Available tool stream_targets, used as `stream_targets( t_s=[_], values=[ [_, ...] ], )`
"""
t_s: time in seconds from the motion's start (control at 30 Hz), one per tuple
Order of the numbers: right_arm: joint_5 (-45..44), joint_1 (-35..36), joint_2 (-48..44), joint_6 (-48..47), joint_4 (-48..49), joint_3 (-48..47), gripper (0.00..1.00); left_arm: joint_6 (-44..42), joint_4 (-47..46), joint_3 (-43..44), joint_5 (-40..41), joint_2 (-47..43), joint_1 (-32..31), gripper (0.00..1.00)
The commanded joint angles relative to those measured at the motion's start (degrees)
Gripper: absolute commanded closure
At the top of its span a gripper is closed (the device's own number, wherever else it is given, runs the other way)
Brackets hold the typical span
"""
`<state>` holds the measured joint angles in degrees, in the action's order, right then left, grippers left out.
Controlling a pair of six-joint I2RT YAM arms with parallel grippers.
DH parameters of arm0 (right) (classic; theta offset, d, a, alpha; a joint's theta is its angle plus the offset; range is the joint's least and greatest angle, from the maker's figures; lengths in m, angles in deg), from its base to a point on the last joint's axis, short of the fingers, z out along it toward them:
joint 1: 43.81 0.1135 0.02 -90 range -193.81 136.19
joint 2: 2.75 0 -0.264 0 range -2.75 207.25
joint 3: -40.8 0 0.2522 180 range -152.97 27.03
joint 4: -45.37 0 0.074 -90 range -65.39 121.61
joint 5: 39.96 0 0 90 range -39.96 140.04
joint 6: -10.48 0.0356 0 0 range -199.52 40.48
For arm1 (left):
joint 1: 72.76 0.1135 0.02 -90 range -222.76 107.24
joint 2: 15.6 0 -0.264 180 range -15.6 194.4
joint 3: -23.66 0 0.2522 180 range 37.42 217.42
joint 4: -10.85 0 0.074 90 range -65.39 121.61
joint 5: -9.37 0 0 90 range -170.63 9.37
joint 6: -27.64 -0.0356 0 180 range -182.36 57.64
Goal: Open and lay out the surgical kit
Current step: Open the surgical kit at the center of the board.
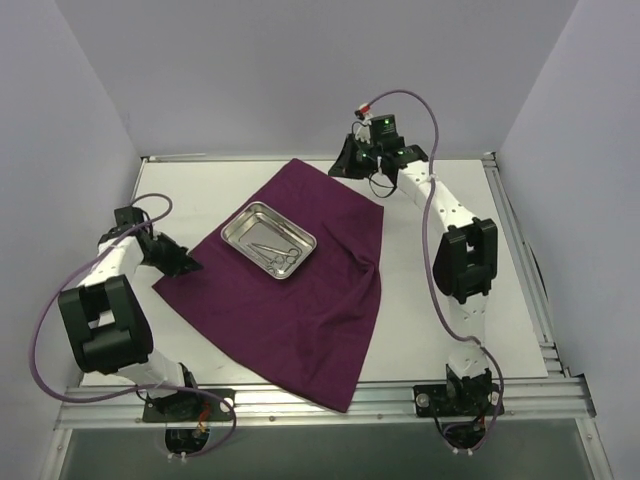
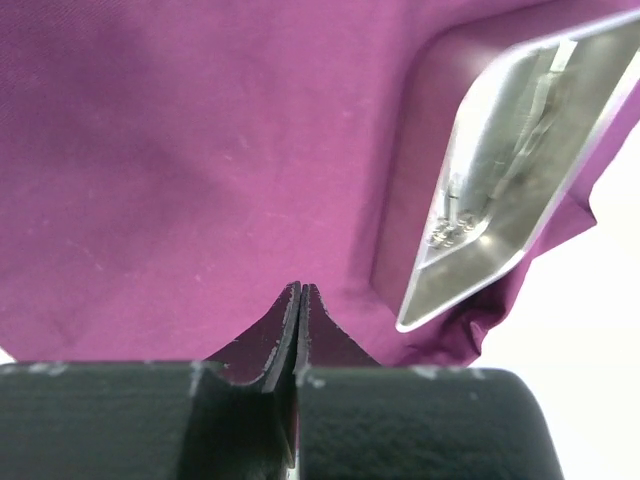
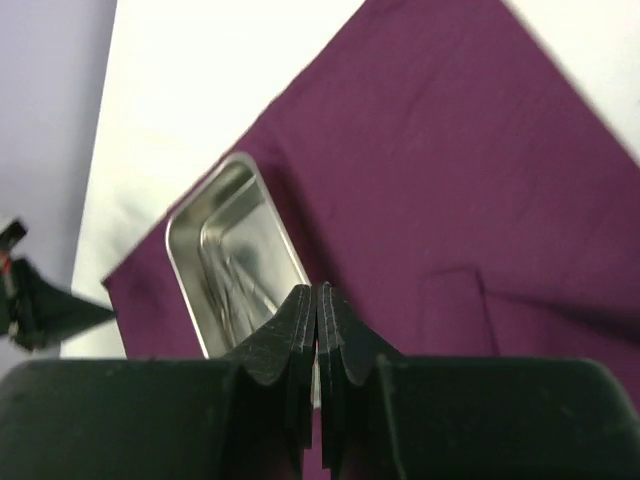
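I saw the cloth wrap (image 1: 290,300) spread open across the middle of the top view, dark magenta, with a few soft folds along its right side. The steel tray (image 1: 252,226) stood on its upper left part, shiny and with rounded corners, and the thin instruments (image 1: 276,254) lay inside. The lowest corner of the cloth reached the metal rail at the bottom of the frame. White table (image 1: 200,185) showed in the upper left and along the right. The left gripper (image 1: 192,266) was at the left corner of the cloth and the right gripper (image 1: 340,168) near its top corner. Both had their fingers pressed together, with nothing visible between them.
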<state>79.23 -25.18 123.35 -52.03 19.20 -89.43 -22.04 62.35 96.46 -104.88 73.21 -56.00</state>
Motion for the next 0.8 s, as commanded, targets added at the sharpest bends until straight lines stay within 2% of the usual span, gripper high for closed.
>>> stream_targets(
  t_s=[0.0,0.03,0.2,0.33,0.5,0.77],
  values=[
    [-3.5,4.9,-5.8,-8.3,-8.8,7.7,1.0,0.4,-0.6,1.3,-1.4,4.1,-1.1,0.98],
    [-4.4,5.4,-6.9,-8.7,-8.3,12.2,1.0,0.2,-0.5,1.7,-1.3,5.4,-1.3,0.98],
    [-7.6,7.5,-12.5,-8.0,-6.8,21.2,1.0,-0.2,-0.3,4.3,-0.3,9.1,-3.7,0.98],
    [-13.2,8.6,-13.6,-9.0,-8.9,23.6,1.0,-2.1,2.0,6.8,2.2,13.9,-5.8,0.98],
    [-20.7,9.2,-11.9,-10.4,-13.2,24.3,1.0,-1.8,0.1,6.5,4.4,15.2,-7.0,0.98],
    [-23.0,10.0,-6.3,-11.1,-11.2,25.9,1.0,0.1,-1.6,6.4,6.1,20.6,-7.3,0.98]
  ],
)
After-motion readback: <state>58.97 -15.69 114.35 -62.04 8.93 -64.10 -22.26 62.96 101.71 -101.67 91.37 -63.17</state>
